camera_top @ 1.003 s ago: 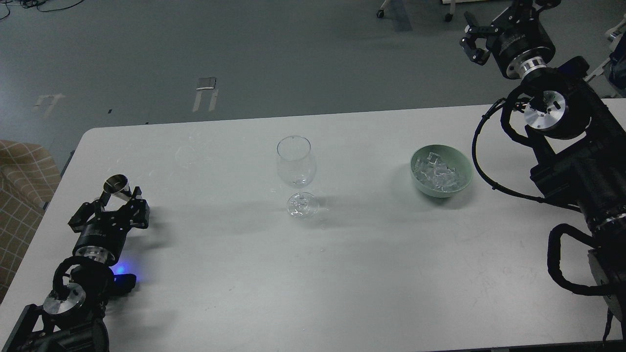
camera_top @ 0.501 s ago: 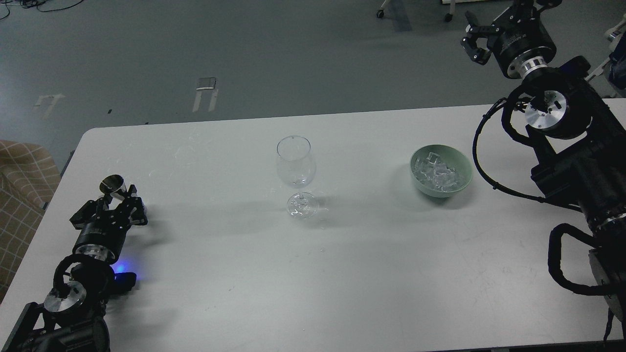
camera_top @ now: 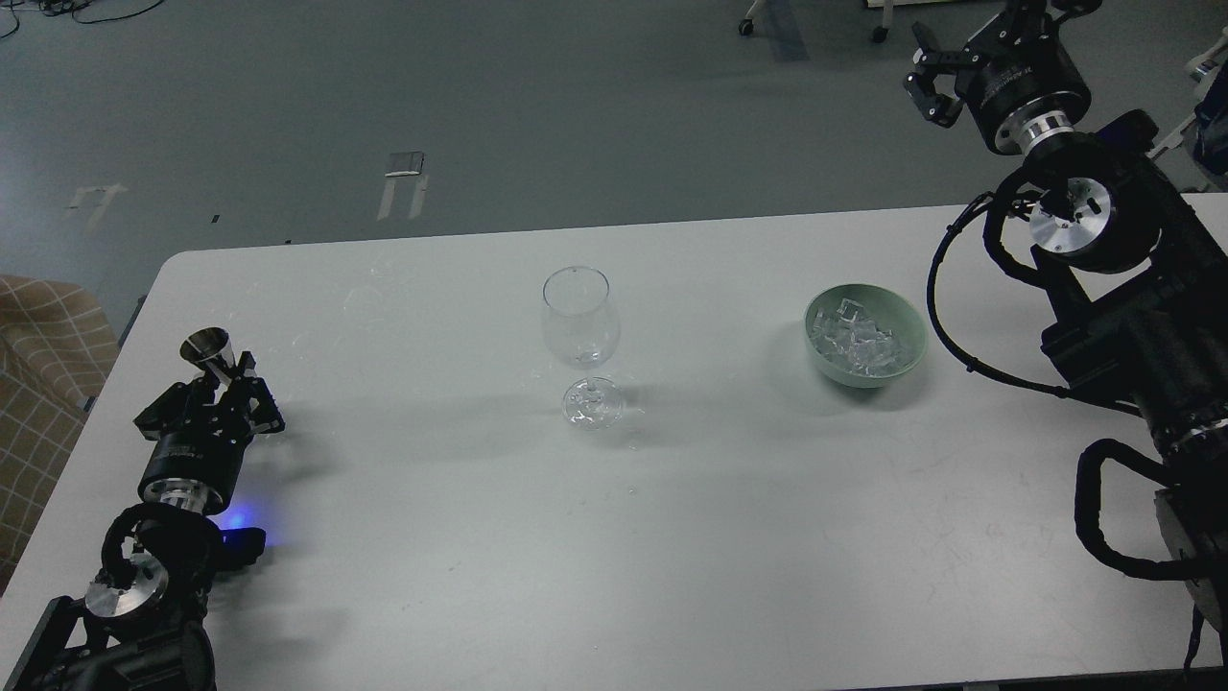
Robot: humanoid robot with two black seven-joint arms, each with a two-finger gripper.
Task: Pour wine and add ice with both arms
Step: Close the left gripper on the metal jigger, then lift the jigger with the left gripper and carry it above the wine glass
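Observation:
A clear wine glass (camera_top: 578,317) stands upright at the middle of the white table (camera_top: 614,537). It holds no wine. A green bowl (camera_top: 907,360) to its right holds several clear ice cubes (camera_top: 857,341). My left gripper (camera_top: 219,384) is low at the table's left edge, shut on a small shiny metal measuring cup (camera_top: 207,349) that points up and slightly left. My right gripper (camera_top: 932,72) is raised high beyond the table's far right corner, its fingers spread and empty, far from the bowl.
A tan checked seat (camera_top: 43,355) stands beside the table's left edge. My right arm's black cables (camera_top: 945,326) loop over the table just right of the bowl. Grey floor lies beyond the far edge.
My left gripper has closed on the metal cup, staying nearly in place. My right arm has barely moved.

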